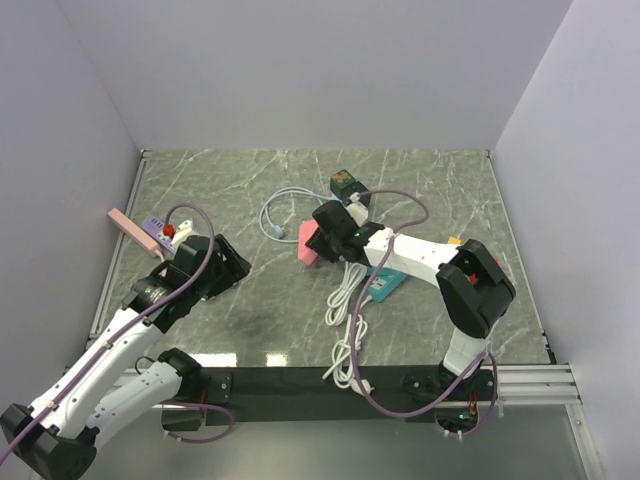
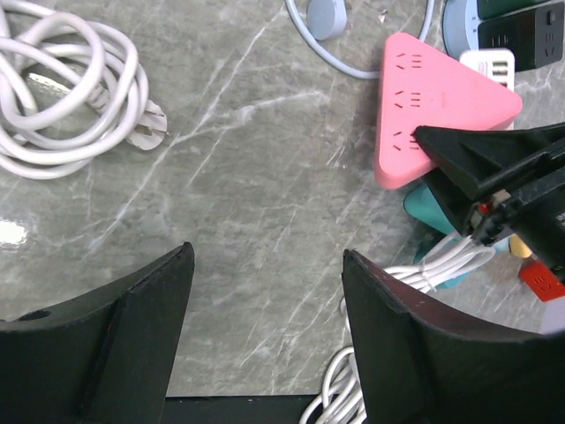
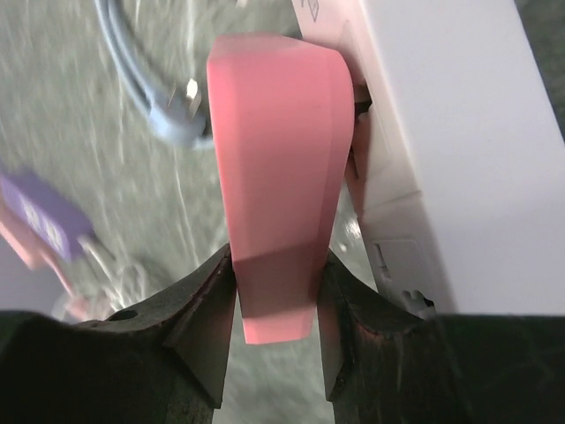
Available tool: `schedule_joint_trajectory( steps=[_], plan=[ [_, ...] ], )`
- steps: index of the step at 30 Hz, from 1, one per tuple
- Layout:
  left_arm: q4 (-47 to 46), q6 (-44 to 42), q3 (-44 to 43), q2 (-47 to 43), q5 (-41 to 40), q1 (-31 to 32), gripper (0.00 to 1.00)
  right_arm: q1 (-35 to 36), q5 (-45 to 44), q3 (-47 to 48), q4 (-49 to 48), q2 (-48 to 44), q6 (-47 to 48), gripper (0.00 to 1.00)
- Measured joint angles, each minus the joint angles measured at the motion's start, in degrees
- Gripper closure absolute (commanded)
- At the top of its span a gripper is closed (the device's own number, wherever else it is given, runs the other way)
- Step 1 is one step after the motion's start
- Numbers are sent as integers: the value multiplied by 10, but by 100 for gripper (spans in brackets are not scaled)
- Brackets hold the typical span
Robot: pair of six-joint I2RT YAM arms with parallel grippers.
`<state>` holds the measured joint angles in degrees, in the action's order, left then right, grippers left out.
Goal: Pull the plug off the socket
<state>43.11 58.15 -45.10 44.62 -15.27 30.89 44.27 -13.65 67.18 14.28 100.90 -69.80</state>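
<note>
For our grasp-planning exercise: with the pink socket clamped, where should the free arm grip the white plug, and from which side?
Probably clamp the boxy white plug across its flat sides, coming from the end away from the pink socket, which the right gripper clamps.

Grey marble table (image 1: 250, 320): white cable coil (image 1: 347, 300), pale-blue cable (image 1: 272, 231), teal strip (image 1: 385, 287) mid-table; purple strip (image 1: 137, 229) at left edge.

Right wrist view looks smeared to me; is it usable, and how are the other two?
Right wrist: the table and blue cable are streaked with blur, but the pink power strip between the fingers reads sharply. Left wrist: crisp, one glare patch on the table at the left edge. Top external: even light, soft shadows.
</note>
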Motion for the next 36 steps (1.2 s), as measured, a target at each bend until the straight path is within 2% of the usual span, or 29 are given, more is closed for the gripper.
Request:
schedule_joint_trajectory(
  steps=[8, 14, 21, 27, 31, 36],
  plan=[
    [-38, -6, 12, 14, 20, -1, 25, -9, 193, 5, 37, -28, 245, 100],
    [-75, -41, 12, 62, 23, -3, 22, -2, 329, -9, 94, -87, 420, 100],
    [-113, -119, 9, 84, 64, -37, 22, -6, 507, 2, 219, -155, 572, 100],
    [-139, -218, -8, 82, 181, -64, 23, -7, 579, 33, 358, -155, 690, 100],
    [-141, -293, -22, 84, 330, -64, 23, -10, 608, 33, 404, -156, 730, 100],
    [-118, -367, -38, 96, 477, -64, 23, -12, 647, 33, 430, -166, 760, 100]
  ],
)
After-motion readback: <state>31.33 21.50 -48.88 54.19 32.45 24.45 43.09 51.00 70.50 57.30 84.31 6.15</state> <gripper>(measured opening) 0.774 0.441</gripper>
